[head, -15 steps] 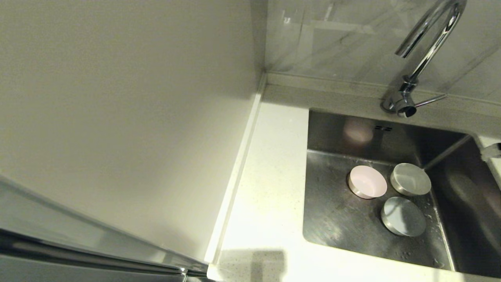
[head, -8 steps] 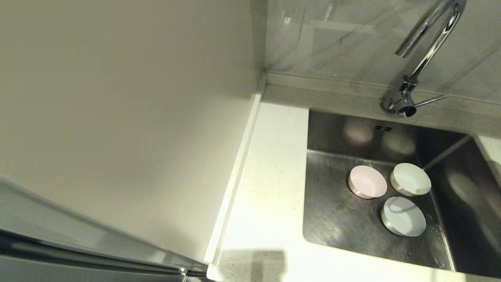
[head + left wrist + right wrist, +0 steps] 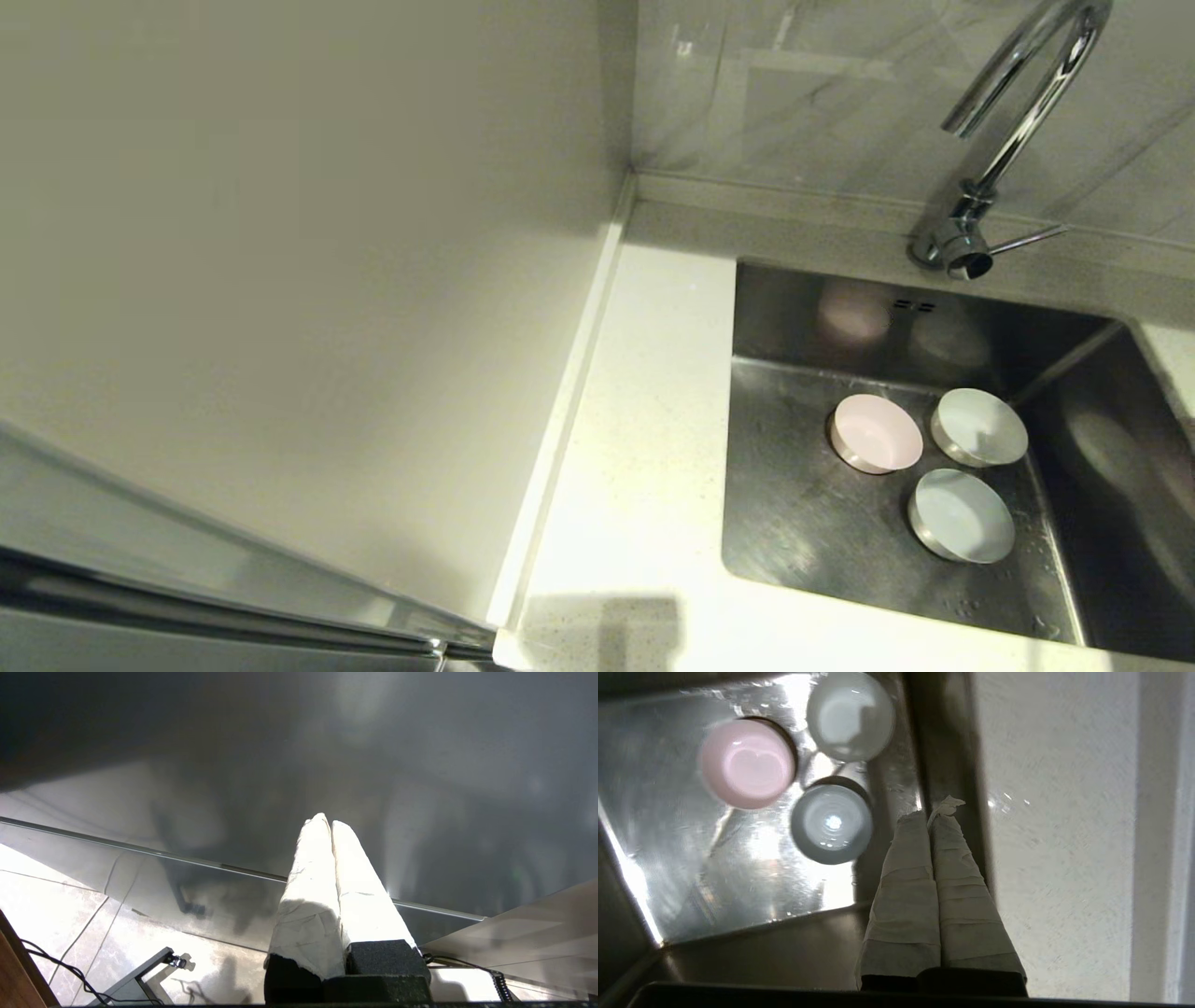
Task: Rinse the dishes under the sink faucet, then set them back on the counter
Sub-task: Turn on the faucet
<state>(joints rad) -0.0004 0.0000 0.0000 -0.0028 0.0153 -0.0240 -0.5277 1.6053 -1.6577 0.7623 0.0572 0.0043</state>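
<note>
Three bowls (image 3: 934, 476) sit in the sink (image 3: 794, 523), below the faucet (image 3: 1018, 112). Right pincer (image 3: 930, 809) hangs clenched, empty, above the sink's edge; left pincer (image 3: 325, 821) clenched, parked away. Bowls look light, slick, breakable: pinch a rim.

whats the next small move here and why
Probably keep the right hand shut and move it to the faucet's handle. All three bowls sit in the sink, none on the counter, no water runs from the faucet, and this hand is shut above the sink's edge. The left hand is shut, away from the sink.
</note>
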